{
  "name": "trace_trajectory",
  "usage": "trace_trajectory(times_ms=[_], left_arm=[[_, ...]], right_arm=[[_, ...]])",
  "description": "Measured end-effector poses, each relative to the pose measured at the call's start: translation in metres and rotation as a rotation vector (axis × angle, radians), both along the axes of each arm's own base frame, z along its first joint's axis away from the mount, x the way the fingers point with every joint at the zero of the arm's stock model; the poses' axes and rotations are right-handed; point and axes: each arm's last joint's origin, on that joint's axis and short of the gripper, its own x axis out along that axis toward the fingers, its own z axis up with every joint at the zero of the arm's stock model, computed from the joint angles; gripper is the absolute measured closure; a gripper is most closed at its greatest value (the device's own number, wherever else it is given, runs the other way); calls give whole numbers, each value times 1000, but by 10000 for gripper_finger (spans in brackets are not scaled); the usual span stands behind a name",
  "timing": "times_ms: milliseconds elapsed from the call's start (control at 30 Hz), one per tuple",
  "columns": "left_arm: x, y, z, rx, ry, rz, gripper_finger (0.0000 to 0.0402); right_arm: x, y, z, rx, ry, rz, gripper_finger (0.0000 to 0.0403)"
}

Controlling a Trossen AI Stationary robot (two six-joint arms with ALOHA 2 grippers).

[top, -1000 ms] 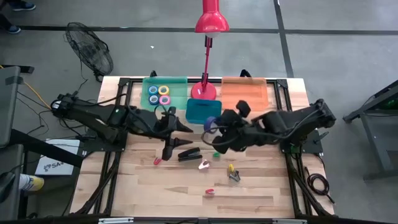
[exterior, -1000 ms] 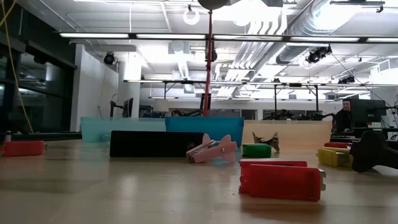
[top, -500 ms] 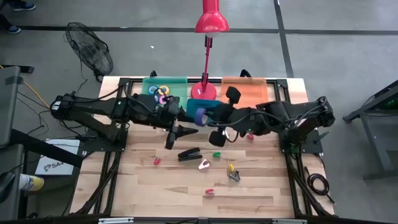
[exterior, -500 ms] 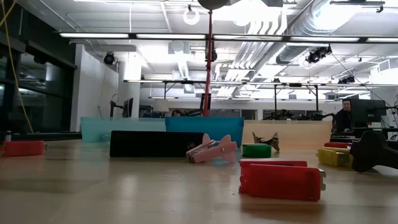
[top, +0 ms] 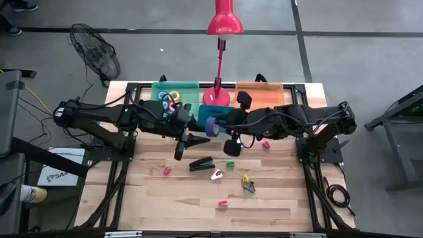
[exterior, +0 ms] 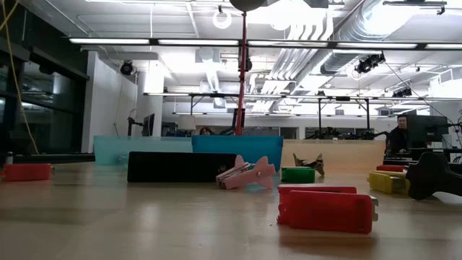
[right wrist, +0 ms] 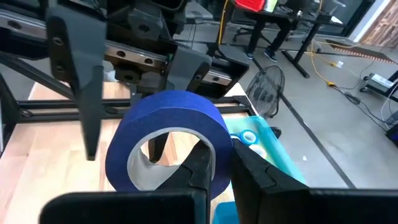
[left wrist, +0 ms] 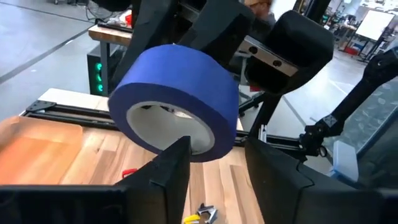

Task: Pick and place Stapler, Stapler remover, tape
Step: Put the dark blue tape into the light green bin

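A blue tape roll (top: 211, 125) hangs in the air over the blue tray (top: 213, 114), shut in my right gripper (top: 220, 127). The right wrist view shows the roll (right wrist: 163, 134) close up. My left gripper (top: 187, 142) is open just left of it, fingers spread on either side of the roll (left wrist: 177, 99); whether they touch it I cannot tell. More tape rolls (top: 169, 98) lie in the green tray (top: 188, 88). The black stapler (top: 201, 163) and a pink staple remover (top: 217, 175) lie on the table. My right gripper pinches the roll's wall (right wrist: 214, 132) at one side, one finger inside the hole and one outside. The fingers come level from the table's right side. The roll is lifted clear, standing on edge with its hole toward my left gripper.
A red lamp's base (top: 217, 96) stands between the trays, with the orange tray (top: 260, 98) to its right. Small green (top: 230, 164), yellow (top: 246, 178), red (top: 223, 203) and pink (top: 167, 171) items lie scattered on the near half of the wood.
My right gripper has carried the blue roll up and toward the far-left, from above the table's middle to over the blue tray. My left gripper has moved a little toward the far edge, meeting the roll. Things on the table have stayed put.
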Motion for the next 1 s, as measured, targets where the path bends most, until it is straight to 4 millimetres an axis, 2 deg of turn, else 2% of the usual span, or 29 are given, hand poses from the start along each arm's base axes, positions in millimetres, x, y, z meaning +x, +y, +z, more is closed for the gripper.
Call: trace_trajectory(times_ms=[300, 467, 667, 833, 1000], left_arm=[[1, -1, 6, 14, -66, -14, 313], [1, -1, 4, 20, -54, -31, 360], [1, -1, 4, 21, -46, -20, 365], [1, 2, 0, 29, -3, 46, 365], [-1, 5, -8, 37, 80, 158, 365]], right_arm=[[4, 1, 1, 11, -28, 28, 377], [5, 1, 0, 5, -20, 22, 377], [4, 0, -1, -13, -15, -9, 376], [0, -2, 1, -36, -8, -55, 306], [-18, -9, 11, -76, -14, -152, 255]])
